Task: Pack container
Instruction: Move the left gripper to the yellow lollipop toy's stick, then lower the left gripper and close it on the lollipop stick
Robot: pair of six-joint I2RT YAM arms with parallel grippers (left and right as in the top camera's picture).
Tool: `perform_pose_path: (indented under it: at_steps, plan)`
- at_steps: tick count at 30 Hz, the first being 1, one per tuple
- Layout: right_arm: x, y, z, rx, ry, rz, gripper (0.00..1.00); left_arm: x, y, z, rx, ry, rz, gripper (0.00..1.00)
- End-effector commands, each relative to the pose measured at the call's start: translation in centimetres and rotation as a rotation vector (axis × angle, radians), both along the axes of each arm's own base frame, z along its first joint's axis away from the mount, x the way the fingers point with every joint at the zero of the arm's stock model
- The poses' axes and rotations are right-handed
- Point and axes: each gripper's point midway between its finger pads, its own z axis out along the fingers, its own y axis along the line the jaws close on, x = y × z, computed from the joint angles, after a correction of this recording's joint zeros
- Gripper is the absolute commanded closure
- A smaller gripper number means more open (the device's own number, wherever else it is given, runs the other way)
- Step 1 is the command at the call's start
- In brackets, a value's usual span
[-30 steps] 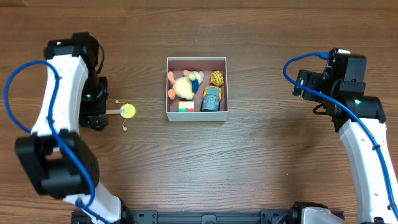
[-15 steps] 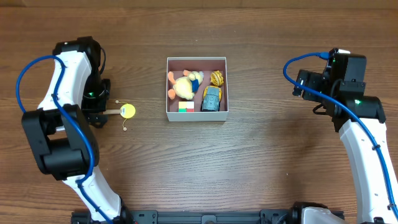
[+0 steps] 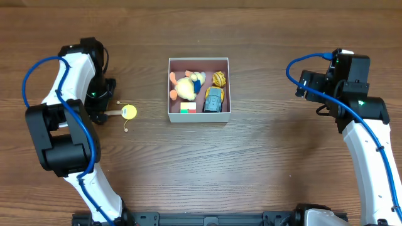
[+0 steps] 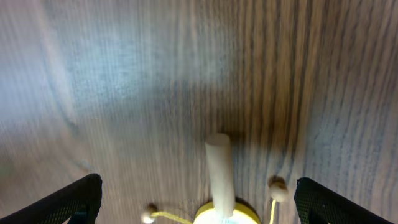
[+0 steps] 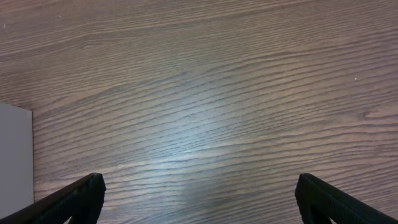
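Dark-brown wood-grain tabletop (image 3: 251,176): bare boards wide open along the near edge and from the middle out to the right edge. At the middle, a little toward the far edge, a square shallow container (image 3: 213,117) with thin white walls and a dusty pink floor, free room on all four sides. Well apart from both arms: left gripper (image 3: 99,115) off toward the left edge, right gripper (image 3: 309,88) off toward the right edge, neither above the container.

Packed close together inside: a yellow-and-orange plush duck (image 3: 186,88) in the left half, a grey-blue toy car (image 3: 214,99) at the near right corner, a small yellow-orange striped figure (image 3: 218,78) at the far right corner, a red-and-green block (image 3: 188,107) against the near wall. Too small to tell more of the striped figure.

Between container and left gripper, flat on the wood, a round yellow rattle-drum (image 3: 129,112) with a pale wooden handle (image 4: 219,168) and two beads on strings. Handle end lying in the gap between the widely spread black fingers (image 4: 68,202), touched by neither as far as visible. Drum head cut off at the bottom of the left wrist view; upper left of that view blurred.

Right gripper likewise spread wide, pinching nothing, bare wood beneath. In its wrist view only a sliver of white container wall at the left border, the rest cut off.
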Motion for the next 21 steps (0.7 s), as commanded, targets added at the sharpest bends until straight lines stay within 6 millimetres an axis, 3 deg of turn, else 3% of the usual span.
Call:
perform_pose_path:
  at_steps: [1,9,21]
  plan:
    - [0.1,-0.3,0.2,-0.016,-0.009,-0.005,0.00,-1.1,-0.7,-2.5,-0.049,0.021,-0.032,0.03]
    - [0.1,-0.3,0.2,-0.016,-0.009,-0.005,0.00,-1.3,-0.5,-3.4,-0.031,0.018,-0.035,0.01]
    - [0.1,-0.3,0.2,-0.016,-0.009,-0.005,0.00,0.1,-0.5,-3.9,-0.041,-0.036,-0.109,0.00]
